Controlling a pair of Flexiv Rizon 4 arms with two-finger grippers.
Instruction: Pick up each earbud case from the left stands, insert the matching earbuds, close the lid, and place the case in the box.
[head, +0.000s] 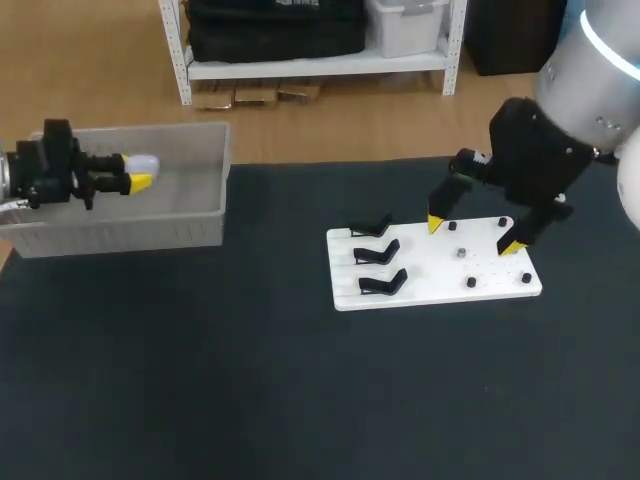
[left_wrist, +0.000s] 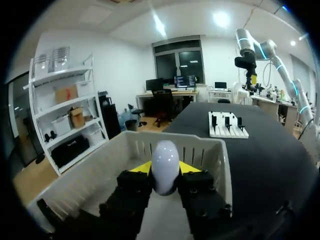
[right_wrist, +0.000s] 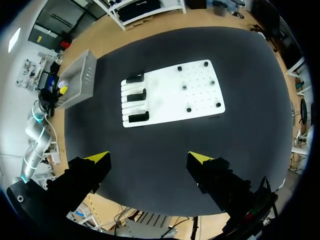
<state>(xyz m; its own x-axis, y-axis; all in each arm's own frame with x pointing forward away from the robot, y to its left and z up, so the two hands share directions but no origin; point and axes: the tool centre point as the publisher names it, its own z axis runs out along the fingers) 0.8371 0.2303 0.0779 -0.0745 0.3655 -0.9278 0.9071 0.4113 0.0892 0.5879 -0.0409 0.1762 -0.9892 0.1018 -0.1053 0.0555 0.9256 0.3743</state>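
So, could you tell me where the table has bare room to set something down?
Bare: the table between the box and the white board, and the strip in front of both. Crowded: the board's stands side, its pegged half under the right arm with open jaws, and the box, where the left arm holds the case.

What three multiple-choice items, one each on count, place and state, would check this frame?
1. How many black stands are on the white board? A two; B three; C five.
2. Where is the white earbud case? A on a stand; B between the left tool's fingers, over the box; C lying on the table.
3. The right tool is: A open and empty; B shut on a case; C shut on an earbud.
Answers: 1 B, three stands sit in a column. 2 B, the left wrist view shows both fingers clamping it above the box. 3 A, its yellow tips stand wide apart over the board.
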